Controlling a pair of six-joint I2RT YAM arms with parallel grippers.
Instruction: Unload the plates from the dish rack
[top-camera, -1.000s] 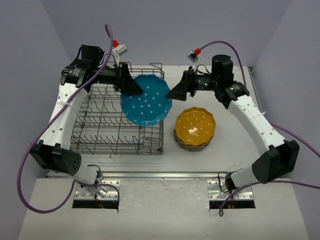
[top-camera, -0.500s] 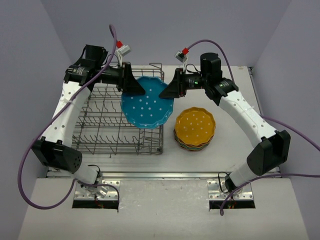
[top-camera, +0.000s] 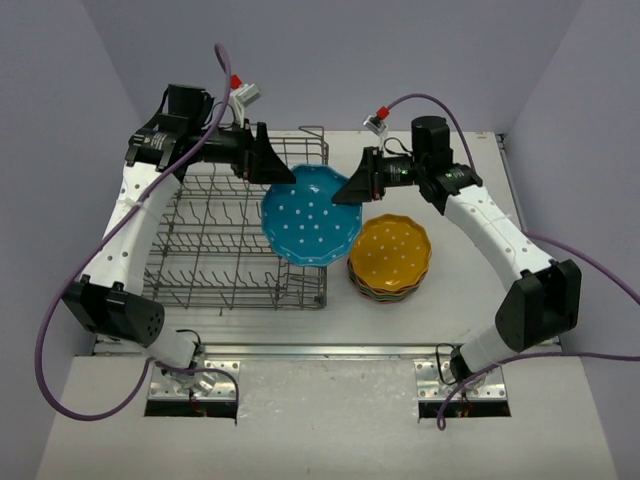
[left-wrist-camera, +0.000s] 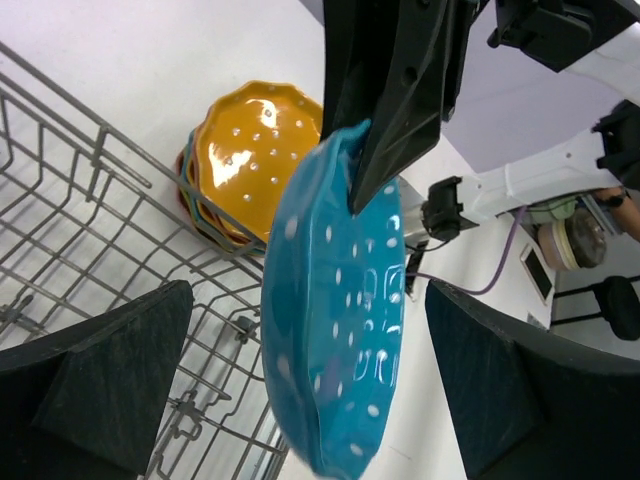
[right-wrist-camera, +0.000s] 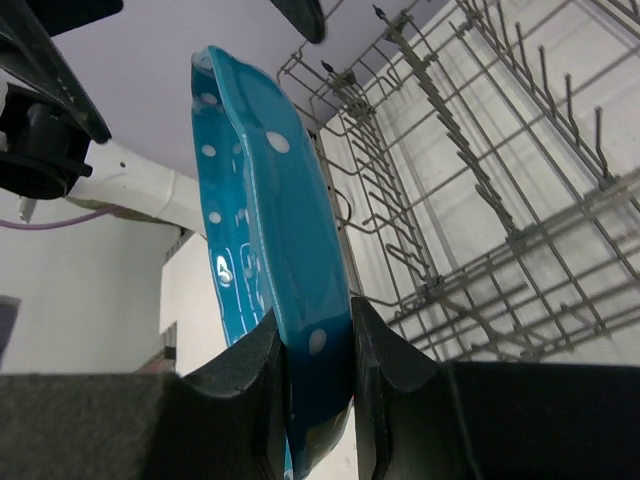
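Observation:
The blue plate with white dots hangs tilted in the air, over the right edge of the dish rack. My right gripper is shut on its far right rim; the right wrist view shows both fingers pinching the edge of the plate. My left gripper stands open at the plate's far left rim. In the left wrist view the plate hangs between the spread fingers and touches neither. An orange-yellow plate tops a stack of plates on the table to the right.
The rack's rows of upright tines hold no plate that I can see. Its raised wire side stands close behind the blue plate. The stack lies just right of the rack's right wall.
My right gripper moved in and shut on the blue plate's rim. My left gripper opened and let go. The plate has shifted right, toward the stack.

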